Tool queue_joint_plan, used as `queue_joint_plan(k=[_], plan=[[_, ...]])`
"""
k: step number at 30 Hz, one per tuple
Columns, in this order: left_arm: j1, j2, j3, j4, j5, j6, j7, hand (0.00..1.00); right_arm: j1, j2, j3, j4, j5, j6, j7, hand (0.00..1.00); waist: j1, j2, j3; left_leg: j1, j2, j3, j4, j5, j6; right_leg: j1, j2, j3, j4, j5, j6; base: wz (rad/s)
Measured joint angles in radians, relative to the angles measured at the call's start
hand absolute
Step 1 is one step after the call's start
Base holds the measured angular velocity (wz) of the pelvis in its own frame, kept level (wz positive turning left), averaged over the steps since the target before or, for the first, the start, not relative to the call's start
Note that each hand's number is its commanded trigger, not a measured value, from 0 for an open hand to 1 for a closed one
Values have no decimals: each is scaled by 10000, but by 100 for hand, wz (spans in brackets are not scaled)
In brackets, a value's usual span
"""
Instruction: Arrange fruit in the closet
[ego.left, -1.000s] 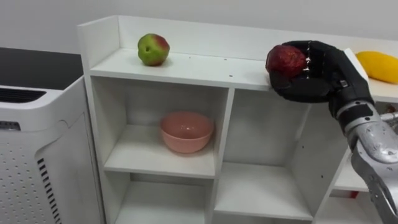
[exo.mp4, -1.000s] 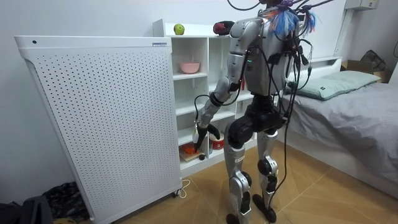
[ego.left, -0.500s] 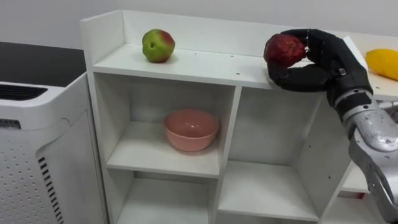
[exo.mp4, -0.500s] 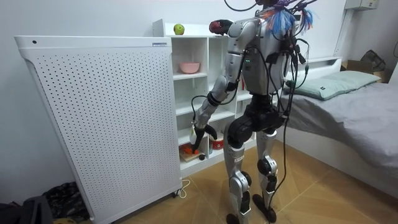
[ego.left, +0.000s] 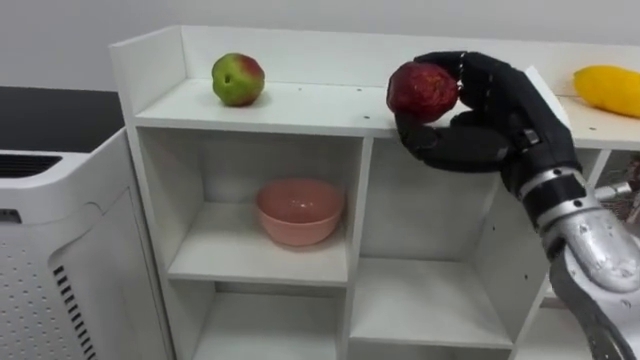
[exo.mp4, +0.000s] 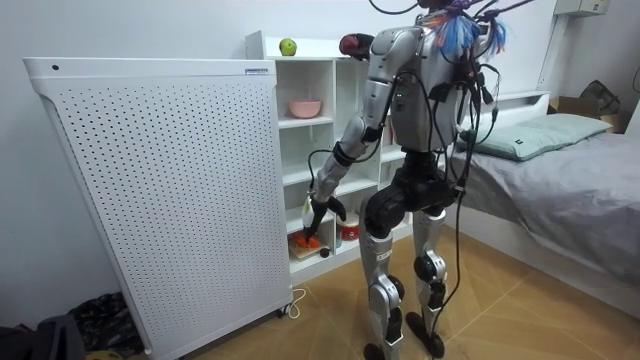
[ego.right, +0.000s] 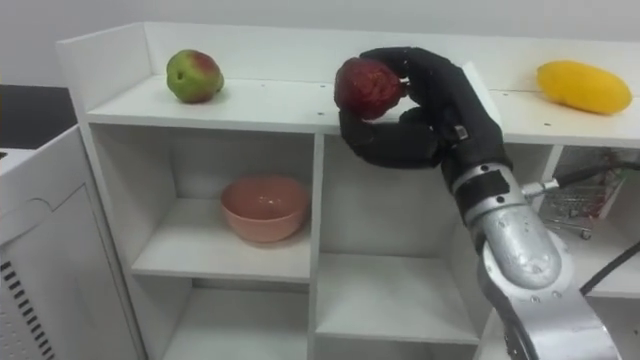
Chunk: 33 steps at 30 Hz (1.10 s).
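The robot's matte black right hand (ego.left: 478, 118) meets a banded black wrist, then a smooth silver-grey forearm shell. Seen from across the room, its trunk and legs are silver-grey with dark joints. Black cables loop over its torso, blue strands top it, and its left hand (exo.mp4: 322, 210) is black.

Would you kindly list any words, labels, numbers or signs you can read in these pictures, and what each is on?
None can be read.
The small label on the white perforated appliance is too small to read.
The white shelf unit and the pink bowl show no print.
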Motion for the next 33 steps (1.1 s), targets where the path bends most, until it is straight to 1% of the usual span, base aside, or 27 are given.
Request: queue_joint_plan(k=[1, 2, 3, 5, 7, 8, 10, 11, 12, 13, 14, 15, 16, 17, 18, 19, 21, 22, 23, 24, 25, 27, 29, 30, 31, 32, 33], plan=[[8, 0, -1, 0, 5, -15, 14, 0, 93, 51, 7, -76, -3, 1, 52, 100, -9, 17, 5, -8, 1, 13, -3, 0, 0, -21, 0, 12, 6, 0, 0, -7], [10, -9, -3, 48, 6, -70, 73, 0, 293, 218, 12, -227, -4, 0, 119, 100, -23, 53, 21, -24, 8, 30, -13, 0, 0, -52, 10, 26, 9, 0, 0, -3], [11, -27, -3, 148, 5, -138, 153, 0, 515, 362, 35, -314, 11, 0, 161, 100, -39, 74, 12, -37, 16, 38, -14, 0, 0, -70, 17, 27, 22, 0, -1, 0], [54, -41, -3, 295, -3, -214, 193, 0, 830, 491, 35, -349, 181, 0, 238, 100, -30, 95, 4, -41, 25, 37, -5, 1, -1, -76, 23, 20, 27, 3, -4, 0], [145, -36, -128, 290, -9, -214, 265, 0, 1126, 623, 38, -342, 526, -8, 238, 100, -76, 113, 8, -169, 29, 43, 35, 0, -1, -121, 27, 3, 33, 10, -17, 0], [180, -44, -233, 281, -7, -217, 344, 0, 1301, 676, 55, -290, 792, -8, 275, 100, -63, 121, -7, -316, 28, 47, 68, 1, -2, -270, 19, 0, 95, 13, -21, 0], [256, -56, -297, 312, -4, -223, 451, 0, 1516, 787, 149, -53, 1068, -18, 344, 100, -74, 133, -10, -415, 24, 46, 96, 21, -4, -433, 7, 4, 159, 17, -27, 0], [310, -62, -377, 475, -10, -274, 600, 0, 1790, 813, 270, 259, 1273, -72, 348, 100, -73, 133, -17, -410, 26, 40, 94, 22, -5, -422, 5, -16, 165, 17, -27, 3], [359, -65, -456, 674, -68, -317, 812, 0, 2070, 899, 417, 757, 1406, -217, 357, 100, -63, 122, -27, -442, 28, 36, 93, 22, -5, -429, 6, -20, 175, 16, -27, 0], [403, -69, -494, 724, -217, -348, 930, 0, 2230, 989, 434, 1005, 1505, -223, 372, 100, -51, 109, -38, -478, 27, 35, 96, 22, -5, -465, 4, -13, 180, 16, -26, 0], [502, -76, -553, 932, -500, -573, 1173, 0, 2497, 1137, 563, 1606, 1594, -290, 349, 100, 18, 82, -61, -589, 15, 2, 109, 40, 1, -645, -18, -24, 243, 16, -26, 0], [633, -86, -553, 1188, -667, -823, 1432, 0, 2716, 1272, 672, 2291, 1698, -328, 335, 100, 6, 38, -66, -759, 2, -4, 114, 82, 11, -858, -54, -80, 359, 16, -27, 0], [690, -87, -558, 1301, -731, -913, 1569, 0, 2843, 1331, 732, 2684, 1726, -376, 326, 100, 2, 9, -63, -826, -4, -9, 116, 99, 21, -928, -73, -152, 380, 17, -27, 0], [938, -82, -552, 1564, -875, -1122, 1917, 0, 3063, 1469, 783, 3508, 1746, -399, 327, 100, 37, -34, -63, -922, -7, 5, 127, 104, 22, -1020, -97, -306, 397, 21, -34, 0], [1104, -79, -550, 1785, -946, -1258, 2242, 0, 3262, 1572, 788, 4258, 1755, -397, 320, 100, 109, -65, -52, -1069, -11, 6, 196, 103, 23, -1123, -114, -337, 438, 23, -37, 0], [1174, -78, -549, 1853, -951, -1300, 2387, 0, 3352, 1604, 780, 4508, 1747, -396, 266, 100, 134, -74, -46, -1149, -14, -1, 246, 103, 23, -1234, -127, -350, 505, 23, -37, 0], [1633, -73, -549, 2070, -736, -1306, 2705, 0, 3420, 1623, 736, 5042, 1990, -401, 112, 100, 223, -81, 6, -1746, 6, -1, 565, 101, 26, -1784, -199, -407, 762, 23, -38, 2], [1675, -78, -548, 2067, -662, -1294, 2732, 0, 3416, 1626, 697, 5079, 2096, -420, 101, 100, 223, -74, 37, -1891, 4, -2, 665, 102, 26, -1898, -222, -433, 815, 23, -38, 11], [1851, -82, -567, 2070, -632, -1271, 2738, 0, 3335, 1647, 668, 5290, 2351, -645, 81, 100, 234, -50, 77, -2163, -1, 0, 829, 101, 27, -2147, -275, -532, 964, 23, -38, 14], [1997, -82, -671, 2083, -633, -1203, 2738, 0, 3093, 1698, 671, 5752, 2723, -900, 59, 100, 234, -20, 150, -2392, -8, -12, 974, 102, 41, -2335, -302, -576, 1079, 29, -49, 12], [2045, -84, -734, 2085, -634, -1185, 2738, 0, 2980, 1730, 671, 5964, 2896, -951, 10, 100, 248, -6, 171, -2527, -9, -17, 1073, 99, 46, -2443, -312, -577, 1138, 31, -57, 7], [2045, -121, -976, 2063, -669, -1014, 2746, 0, 2529, 1817, 672, 6682, 3859, -1027, -67, 100, 266, 92, 327, -3150, -2, -27, 1446, 70, 103, -2971, -379, -587, 1523, 10, -116, 10], [1989, -167, -1137, 2037, -678, -998, 2749, 0, 2326, 1824, 668, 7014, 4693, -1034, -174, 100, 267, 165, 366, -3692, -32, -26, 1715, 35, 141, -3527, -486, -596, 1899, -42, -156, 13], [1981, -167, -1144, 2023, -698, -1017, 2754, 0, 2269, 1827, 666, 7075, 5449, -1037, -256, 100, 360, 192, 378, -4042, -62, -31, 1906, 40, 145, -3938, -546, -601, 2169, -76, -173, 4], [1977, -165, -1144, 2014, -691, -1016, 2763, 0, 2248, 1822, 663, 7127, 5832, -1059, -246, 100, 409, 193, 379, -4243, -69, -22, 2039, 42, 146, -4170, -573, -597, 2312, -84, -189, -4], [1978, -166, -1157, 2028, -721, -988, 2769, 0, 2108, 1823, 680, 7593, 6546, -1195, -171, 100, 457, 210, 385, -4552, -94, -84, 2270, 41, 150, -4471, -626, -609, 2537, -111, -231, 0], [1971, -161, -1331, 2007, -824, -968, 2770, 0, 1939, 1815, 597, 8242, 7252, -1244, -136, 100, 464, 261, 413, -4857, -207, -141, 2511, 41, 154, -4760, -698, -643, 2777, -178, -242, 11]])
